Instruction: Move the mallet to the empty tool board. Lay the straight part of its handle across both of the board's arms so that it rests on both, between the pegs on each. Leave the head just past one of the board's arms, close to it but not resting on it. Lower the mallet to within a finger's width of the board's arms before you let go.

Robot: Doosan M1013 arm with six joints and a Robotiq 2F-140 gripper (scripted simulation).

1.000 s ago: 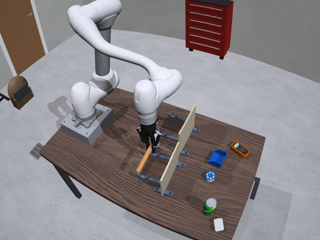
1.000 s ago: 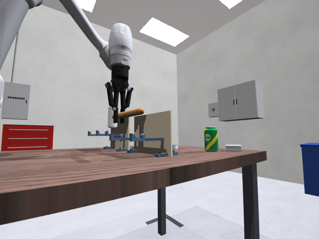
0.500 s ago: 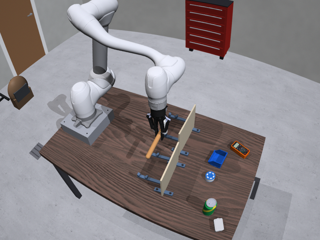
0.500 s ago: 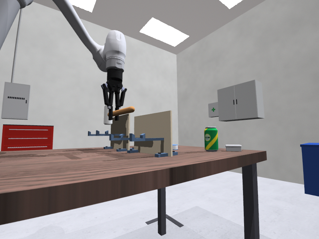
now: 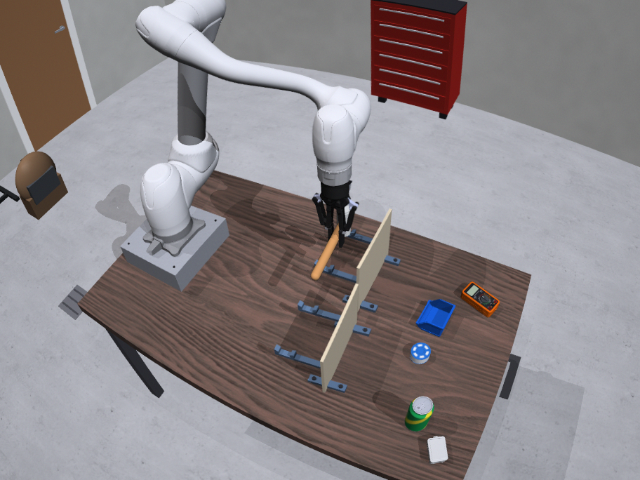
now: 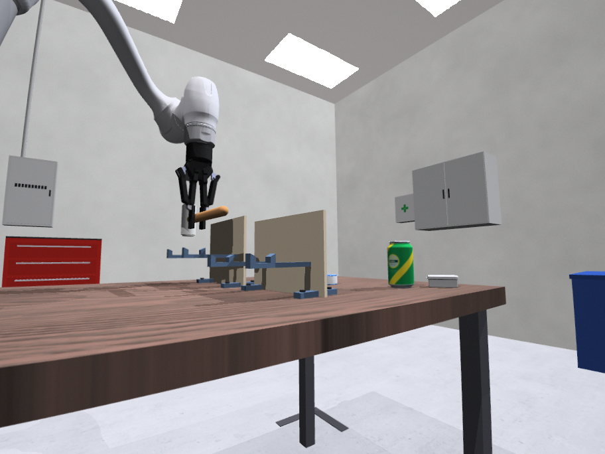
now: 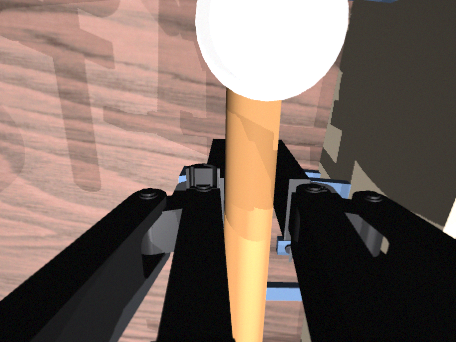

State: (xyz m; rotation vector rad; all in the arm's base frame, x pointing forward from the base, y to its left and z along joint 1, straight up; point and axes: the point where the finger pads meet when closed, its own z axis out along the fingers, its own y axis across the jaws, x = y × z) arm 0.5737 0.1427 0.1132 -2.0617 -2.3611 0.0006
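The mallet has an orange wooden handle (image 5: 325, 256) and a white head (image 6: 187, 220). My gripper (image 5: 338, 233) is shut on the handle close to the head and holds it roughly level in the air. In the wrist view the handle (image 7: 250, 200) runs between my fingers, with the head (image 7: 270, 45) beyond them. Two beige tool boards stand upright in a row, each with two blue pegged arms. The mallet hangs over the far board (image 5: 372, 248), above its arms (image 5: 335, 272). In the side view it is well above arm height (image 6: 185, 253). The near board (image 5: 338, 340) has bare arms.
Behind the boards lie a blue bin (image 5: 436, 316), an orange multimeter (image 5: 480, 297), a blue-and-white roll (image 5: 420, 352), a green can (image 5: 419, 413) and a small white box (image 5: 437, 448). The robot's base (image 5: 172, 248) stands at the table's left end.
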